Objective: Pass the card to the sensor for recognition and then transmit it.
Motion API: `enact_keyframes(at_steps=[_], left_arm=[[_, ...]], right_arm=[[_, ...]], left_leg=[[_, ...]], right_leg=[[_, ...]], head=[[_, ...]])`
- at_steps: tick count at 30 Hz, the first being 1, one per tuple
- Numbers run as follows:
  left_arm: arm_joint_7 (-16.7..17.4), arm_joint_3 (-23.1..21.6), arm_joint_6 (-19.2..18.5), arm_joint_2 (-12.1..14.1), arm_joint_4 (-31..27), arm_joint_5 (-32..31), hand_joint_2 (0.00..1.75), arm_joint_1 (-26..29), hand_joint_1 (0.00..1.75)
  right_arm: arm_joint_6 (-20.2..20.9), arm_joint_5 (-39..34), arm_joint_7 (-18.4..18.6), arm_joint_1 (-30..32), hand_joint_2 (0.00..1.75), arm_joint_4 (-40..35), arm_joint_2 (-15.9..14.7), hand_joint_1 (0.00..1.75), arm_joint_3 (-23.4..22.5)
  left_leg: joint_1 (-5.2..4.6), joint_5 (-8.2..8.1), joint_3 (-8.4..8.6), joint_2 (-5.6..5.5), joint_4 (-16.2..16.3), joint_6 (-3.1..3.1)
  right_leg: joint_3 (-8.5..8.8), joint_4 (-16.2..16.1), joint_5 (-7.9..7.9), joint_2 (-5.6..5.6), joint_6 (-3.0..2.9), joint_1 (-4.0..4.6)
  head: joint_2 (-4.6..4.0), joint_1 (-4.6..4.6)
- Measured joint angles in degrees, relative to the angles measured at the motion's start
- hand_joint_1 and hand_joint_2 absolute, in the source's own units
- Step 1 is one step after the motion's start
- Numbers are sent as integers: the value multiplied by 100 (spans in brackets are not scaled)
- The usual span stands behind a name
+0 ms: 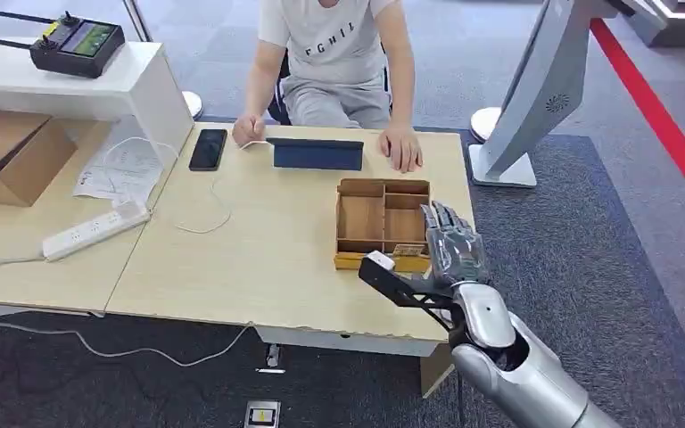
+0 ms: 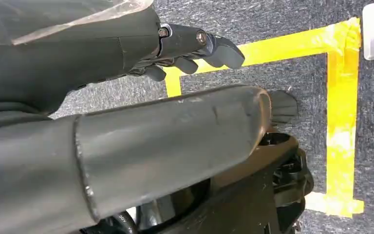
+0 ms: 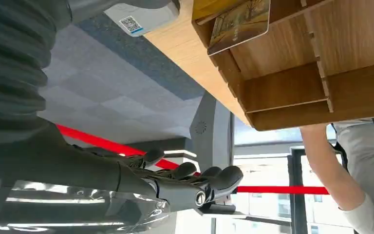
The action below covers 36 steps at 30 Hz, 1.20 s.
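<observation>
1. The bench (image 1: 259,250) is a light wood top. A person (image 1: 334,53) sits at its far side with both hands resting on it, a dark tablet (image 1: 317,153) between them.
2. A wooden compartment box (image 1: 382,218) stands near the bench's front right corner.
3. The right hand (image 1: 453,245) is raised just beside the box's right front corner, fingers straight and apart, holding nothing. The left hand (image 2: 195,48) hangs over carpet marked with yellow tape (image 2: 341,107), fingers lightly curled and holding nothing.
4. The card (image 3: 238,22), printed with a yellowish picture, leans in the box's front compartment. It lies just ahead and to the left of the right hand, near it but not touching.
5. A small white device with a printed code (image 3: 141,17) sits on the tip of the black bracket attached to the right hand; I judge this may be the sensor.
6. The step in hand looks like the reach for the card. To do it well, bring the fingers down over the card's free upper edge, clear the box's front wall, and pinch the card by its faces so it lifts straight out without dragging the box.
</observation>
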Motion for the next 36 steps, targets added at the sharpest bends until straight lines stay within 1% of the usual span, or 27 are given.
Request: enact_keyframes(at_steps=[10,22,27,36], left_arm=[[101,-2,-120,2,2,-138,0,-74,0],[162,-2,-131,15,13,-175,0,-137,0],[162,-2,-131,24,15,-170,0,-115,0],[155,-2,-131,28,17,-168,0,-99,0]], right_arm=[[-48,4,-96,-277,175,607,212,0,9],[-120,70,-280,-671,175,1376,461,0,15],[-125,70,-306,-734,175,1602,553,0,22],[-114,68,-354,-751,175,1797,616,0,57]], left_leg=[[0,1,1,0,0,0],[0,1,1,0,0,0],[0,1,0,0,0,0],[0,1,1,-1,0,0]], right_leg=[[1,0,1,0,0,0],[0,1,1,0,-1,0],[0,1,1,0,-1,0],[0,1,1,0,-1,0]], head=[[0,0],[0,0],[0,0],[0,-2]])
